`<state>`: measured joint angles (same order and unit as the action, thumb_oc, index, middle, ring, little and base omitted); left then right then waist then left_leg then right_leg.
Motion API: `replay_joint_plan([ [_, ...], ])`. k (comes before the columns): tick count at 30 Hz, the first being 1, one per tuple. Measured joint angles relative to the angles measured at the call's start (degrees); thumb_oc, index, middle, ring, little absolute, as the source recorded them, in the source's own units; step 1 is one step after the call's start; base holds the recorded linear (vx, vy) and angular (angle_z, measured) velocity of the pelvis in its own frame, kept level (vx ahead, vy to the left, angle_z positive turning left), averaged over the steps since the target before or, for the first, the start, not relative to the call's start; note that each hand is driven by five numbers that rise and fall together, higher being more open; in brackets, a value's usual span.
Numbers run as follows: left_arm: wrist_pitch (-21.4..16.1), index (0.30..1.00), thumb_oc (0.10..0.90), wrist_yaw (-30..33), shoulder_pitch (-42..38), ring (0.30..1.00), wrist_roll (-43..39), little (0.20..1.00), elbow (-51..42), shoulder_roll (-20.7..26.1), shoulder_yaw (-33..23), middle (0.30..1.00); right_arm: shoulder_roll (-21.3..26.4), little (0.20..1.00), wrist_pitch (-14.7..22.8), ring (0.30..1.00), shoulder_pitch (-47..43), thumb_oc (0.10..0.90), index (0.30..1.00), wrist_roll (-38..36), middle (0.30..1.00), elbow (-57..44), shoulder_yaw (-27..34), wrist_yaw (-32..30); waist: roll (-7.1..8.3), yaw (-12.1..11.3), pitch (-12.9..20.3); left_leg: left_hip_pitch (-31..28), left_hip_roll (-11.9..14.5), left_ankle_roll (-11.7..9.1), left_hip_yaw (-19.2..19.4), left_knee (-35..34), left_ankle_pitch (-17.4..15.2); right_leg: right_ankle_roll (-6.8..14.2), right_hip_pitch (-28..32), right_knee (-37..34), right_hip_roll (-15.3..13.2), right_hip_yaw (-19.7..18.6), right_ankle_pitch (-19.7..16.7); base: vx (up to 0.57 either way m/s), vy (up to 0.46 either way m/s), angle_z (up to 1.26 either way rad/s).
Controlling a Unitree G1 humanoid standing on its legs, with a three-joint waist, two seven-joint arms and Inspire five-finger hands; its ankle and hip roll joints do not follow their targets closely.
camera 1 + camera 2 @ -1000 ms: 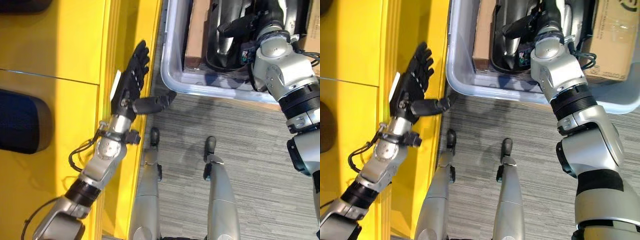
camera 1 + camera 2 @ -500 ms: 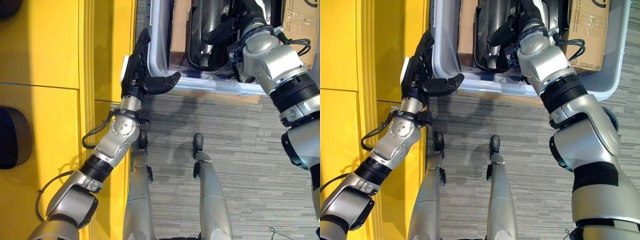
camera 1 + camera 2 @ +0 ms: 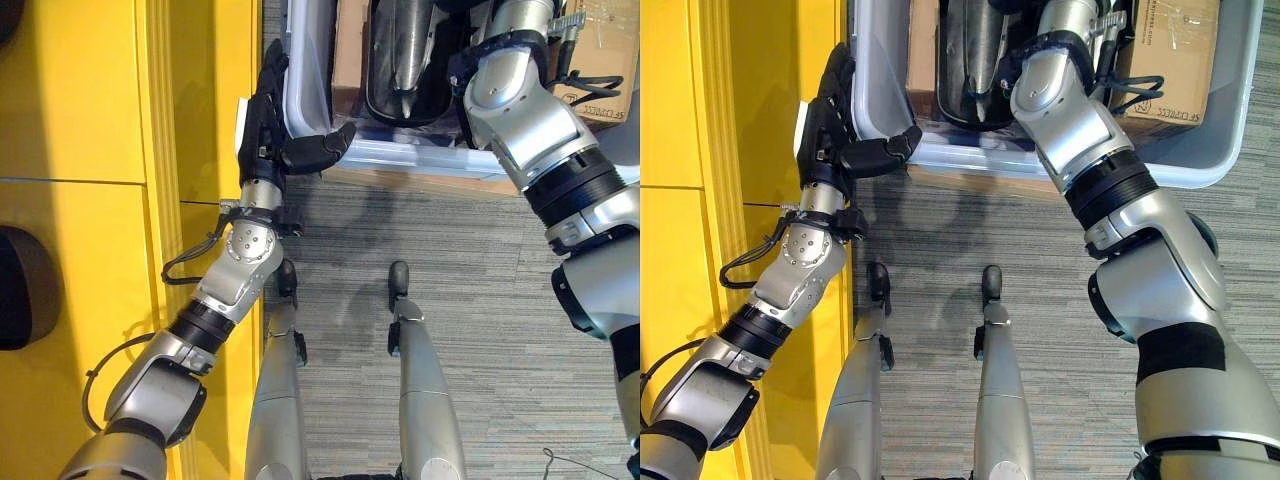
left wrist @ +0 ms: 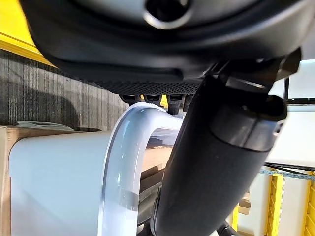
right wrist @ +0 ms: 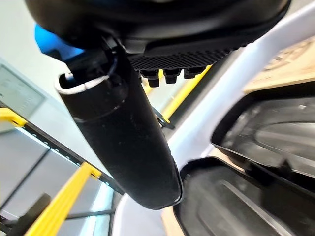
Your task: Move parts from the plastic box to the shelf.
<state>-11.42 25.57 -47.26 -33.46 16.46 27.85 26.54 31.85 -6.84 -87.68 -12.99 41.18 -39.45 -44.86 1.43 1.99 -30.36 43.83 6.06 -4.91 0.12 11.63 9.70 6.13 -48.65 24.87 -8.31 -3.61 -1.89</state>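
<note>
plastic box: pale translucent plastic box (image 3: pixel 1230 120) on a brown cardboard box on the grey carpet floor (image 3: pixel 480 330), just beside the yellow metal shelf (image 3: pixel 110 120).
part: long glossy black moulded part (image 3: pixel 400 60) inside the box, long axis running away from the robot, beside a brown cardboard carton (image 3: pixel 1165 60).
left robot hand (image 3: pixel 275 135): at the box's near corner, fingers straight along the outer wall, thumb over the rim, not gripping.
right robot hand (image 5: pixel 147 69): over the black part inside the box; open, not gripping.

Small dark print on the cardboard box (image 3: pixel 1165 60) inside the plastic box (image 3: pixel 1230 120), reading 'SF EXPRESS'; no other text, numbers or signs legible.
</note>
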Motion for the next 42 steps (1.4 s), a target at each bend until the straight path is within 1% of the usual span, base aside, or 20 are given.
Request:
replay_joint_plan([
  [1, -0.32, 1.000, 0.900, 0.00, -0.24, 1.000, 0.00, 1.000, 0.53, -0.02, 0.04, 1.000, -0.03, 1.000, 1.39, 1.000, 0.00, 0.900, 1.000, 0.33, 1.000, -0.97, 0.07, -1.55, -0.01, 0.01, 0.00, -0.01, -0.06, -0.25, 0.15, 0.01, 0.16, 0.02, -0.01, -0.03, -0.08, -0.07, 0.01, 0.00, 0.000, 0.00],
  [4, -0.41, 1.000, 0.900, -0.15, -0.93, 1.000, -0.02, 1.000, 1.25, -0.05, 0.21, 1.000, -0.13, 1.000, 3.17, 1.000, 0.08, 0.900, 1.000, 2.95, 1.000, -4.48, 1.42, -3.47, -0.02, 0.01, -0.01, -0.01, -0.15, -0.27, 0.20, 0.02, 0.19, 0.05, -0.01, -0.01, -0.17, -0.09, 0.01, 0.00, 0.000, 0.00],
  [7, -0.39, 1.000, 0.900, -0.17, -0.87, 1.000, -0.01, 1.000, 1.45, -0.09, 0.22, 1.000, -0.34, 1.000, 4.60, 1.000, 0.11, 0.900, 1.000, 5.58, 1.000, -8.19, 2.25, -3.41, -0.03, -0.03, -0.01, -0.06, -0.15, -0.32, 0.14, 0.04, 0.29, 0.06, 0.00, 0.17, -0.16, -0.07, 0.00, 0.00, 0.000, 0.00],
  [9, -0.33, 1.000, 0.900, -0.60, -0.48, 1.000, 0.02, 1.000, 1.45, -0.05, 0.09, 1.000, -0.32, 1.000, 5.47, 1.000, 1.37, 0.900, 1.000, 7.68, 1.000, -12.49, 2.27, -2.41, -0.03, -0.04, -0.01, -0.15, -0.15, -0.32, 0.15, 0.06, 0.34, 0.06, 0.00, 0.35, -0.16, -0.10, 0.00, 0.01, 0.019, 0.01],
  [10, -0.18, 1.000, 0.900, -1.41, 0.88, 1.000, 0.12, 1.000, 0.29, -0.71, -0.97, 1.000, 0.95, 1.000, 5.29, 1.000, 5.65, 0.900, 1.000, 8.63, 1.000, -20.10, 4.21, 0.09, -0.03, 0.03, -0.01, -0.17, -0.19, 0.07, 0.10, 0.02, 0.08, 0.09, 0.04, 0.40, -0.18, -0.12, 0.05, 0.01, 0.047, 0.02],
  [11, -0.25, 1.000, 0.900, -1.41, 1.60, 1.000, 0.25, 1.000, -0.06, -0.66, -1.41, 1.000, 1.38, 1.000, 5.46, 1.000, 7.43, 0.900, 1.000, 9.30, 1.000, -22.70, 4.51, 0.59, -0.03, 0.14, -0.01, -0.21, -0.22, 0.18, 0.18, 0.03, 0.00, 0.12, 0.04, 0.40, -0.21, -0.22, 0.07, 0.01, 0.049, 0.01],
  [12, -0.27, 1.000, 0.900, -1.34, 3.05, 1.000, 0.71, 1.000, -1.10, -1.25, -2.66, 1.000, 1.89, 1.000, 5.22, 1.000, 11.59, 0.900, 1.000, 10.92, 1.000, -28.28, 6.01, 2.73, -0.03, 0.57, -0.01, -0.28, -0.31, 0.31, 0.36, 0.04, -0.09, 0.19, 0.04, 0.39, -0.24, -0.44, 0.12, 0.01, 0.041, -0.01],
  [14, -0.30, 1.000, 0.900, -1.28, 4.40, 1.000, 1.22, 1.000, -1.88, -1.87, -4.36, 1.000, 2.31, 1.000, 5.33, 1.000, 17.19, 0.900, 1.000, 13.04, 1.000, -34.28, 7.23, 4.16, -0.03, 1.29, -0.01, -0.39, -0.39, 0.58, 0.80, 0.02, -0.28, 0.27, 0.03, 0.31, -0.32, -0.76, 0.13, 0.01, 0.045, -0.06],
  [16, 0.07, 1.000, 0.900, -1.18, 5.04, 1.000, 2.26, 1.000, -2.38, -1.91, -5.35, 1.000, 2.40, 1.000, 5.33, 1.000, 19.69, 0.900, 1.000, 13.76, 1.000, -34.97, 7.53, 5.52, -0.03, 1.80, -0.01, -0.61, -0.39, 0.70, 1.23, 0.00, -0.38, 0.30, 0.04, 0.20, -0.33, -1.04, 0.13, 0.01, 0.037, -0.07],
  [17, 0.11, 1.000, 0.900, -1.18, 5.77, 1.000, 2.55, 1.000, -2.69, -1.90, -6.07, 1.000, 2.67, 1.000, 5.26, 1.000, 21.22, 0.900, 1.000, 14.00, 1.000, -35.13, 7.91, 6.29, -0.03, 2.46, -0.01, -0.62, -0.40, 0.74, 1.28, -0.05, -0.42, 0.31, 0.04, 0.14, -0.34, -1.06, 0.16, 0.01, 0.027, -0.04],
  [19, 0.02, 1.000, 0.900, -1.04, 6.83, 1.000, 2.94, 1.000, -3.45, -2.02, -7.13, 1.000, 4.50, 1.000, 5.03, 1.000, 25.26, 0.900, 1.000, 14.09, 1.000, -36.91, 10.24, 8.25, -0.03, 2.83, -0.01, -0.64, -0.30, 0.75, 1.44, -0.17, -0.46, 0.28, 0.00, -0.10, -0.19, -1.27, 0.17, 0.01, 0.031, -0.05],
  [20, 0.02, 1.000, 0.900, -1.02, 7.08, 1.000, 2.96, 1.000, -3.64, -2.02, -7.25, 1.000, 4.93, 1.000, 4.88, 1.000, 25.92, 0.900, 1.000, 14.14, 1.000, -37.26, 10.77, 8.83, -0.03, 2.90, -0.01, -0.66, -0.28, 0.76, 1.50, -0.17, -0.49, 0.26, 0.00, -0.13, -0.16, -1.32, 0.18, 0.01, 0.025, -0.05],
  [21, 0.07, 1.000, 0.900, -0.77, 7.72, 1.000, 3.74, 1.000, -4.07, -2.02, -7.65, 1.000, 5.79, 1.000, 3.78, 1.000, 27.63, 0.900, 1.000, 14.82, 1.000, -38.77, 12.14, 10.07, -0.03, 3.00, -0.01, -0.70, -0.20, 0.78, 1.68, -0.17, -0.61, 0.18, 0.00, -0.28, -0.08, -1.45, 0.24, 0.01, 0.013, -0.06],
  [23, 0.17, 1.000, 0.900, 1.39, 8.96, 1.000, 6.02, 1.000, -5.26, -2.15, -8.10, 1.000, 7.66, 1.000, 3.23, 1.000, 30.25, 0.900, 1.000, 15.77, 1.000, -41.17, 13.61, 12.24, -0.02, 3.62, -0.01, -0.69, -0.14, 0.85, 1.96, -0.17, -0.78, 0.34, 0.00, -0.56, -0.04, -1.57, 0.09, 0.01, 0.000, -0.06],
  [26, 1.23, 1.000, 0.900, 4.32, 10.47, 1.000, 8.83, 1.000, -6.96, -2.22, -8.91, 1.000, 8.48, 1.000, 2.99, 1.000, 34.20, 0.900, 1.000, 16.40, 1.000, -43.46, 15.81, 14.69, -0.02, 4.08, -0.01, -0.80, -0.08, 0.97, 2.20, -0.02, -0.95, 0.41, 0.03, -0.45, -0.05, -1.59, 0.15, 0.00, 0.000, 0.00],
  [29, 1.70, 1.000, 0.900, 7.56, 11.76, 1.000, 12.21, 1.000, -7.86, -2.14, -9.53, 1.000, 9.45, 1.000, 2.79, 1.000, 37.15, 0.900, 1.000, 16.43, 1.000, -43.45, 15.90, 16.49, -0.04, 4.24, -0.02, -0.88, -0.02, 0.90, 2.30, -0.02, -0.93, 0.41, 0.05, -0.42, 0.02, -1.62, 0.21, 0.00, -0.004, -0.01],
  [34, 1.77, 1.000, 0.900, 10.69, 13.20, 1.000, 18.82, 1.000, -7.96, -1.51, -13.46, 1.000, 9.76, 1.000, 2.65, 1.000, 40.94, 0.900, 1.000, 17.36, 1.000, -43.25, 16.00, 17.09, -0.09, 4.20, -0.06, -1.03, 0.04, 0.65, 2.28, 0.00, -0.75, 0.39, 0.08, -0.07, 0.08, -1.61, 0.22, 0.00, 0.000, 0.00],
  [39, 1.56, 1.000, 0.900, 16.03, 12.69, 1.000, 24.98, 1.000, -11.74, 2.06, -17.21, 1.000, 9.78, 1.000, 2.69, 1.000, 41.17, 0.900, 1.000, 17.42, 1.000, -43.24, 16.03, 17.47, -0.13, 4.00, -0.08, -1.26, -0.05, 0.73, 2.02, -0.03, -0.72, 0.36, 0.11, 0.53, 0.06, -1.59, 0.25, -0.01, 0.005, 0.01],
  [42, 1.74, 1.000, 0.900, 16.82, 11.52, 1.000, 28.90, 1.000, -15.12, 4.23, -18.05, 1.000, 9.70, 1.000, 2.69, 1.000, 41.21, 0.900, 1.000, 18.43, 1.000, -43.24, 16.03, 18.65, -0.18, 3.67, -0.11, -1.64, -0.16, 0.76, 1.84, -0.04, -0.60, 0.29, 0.32, 1.12, -0.01, -1.54, 0.48, 0.00, 0.006, 0.01],
])
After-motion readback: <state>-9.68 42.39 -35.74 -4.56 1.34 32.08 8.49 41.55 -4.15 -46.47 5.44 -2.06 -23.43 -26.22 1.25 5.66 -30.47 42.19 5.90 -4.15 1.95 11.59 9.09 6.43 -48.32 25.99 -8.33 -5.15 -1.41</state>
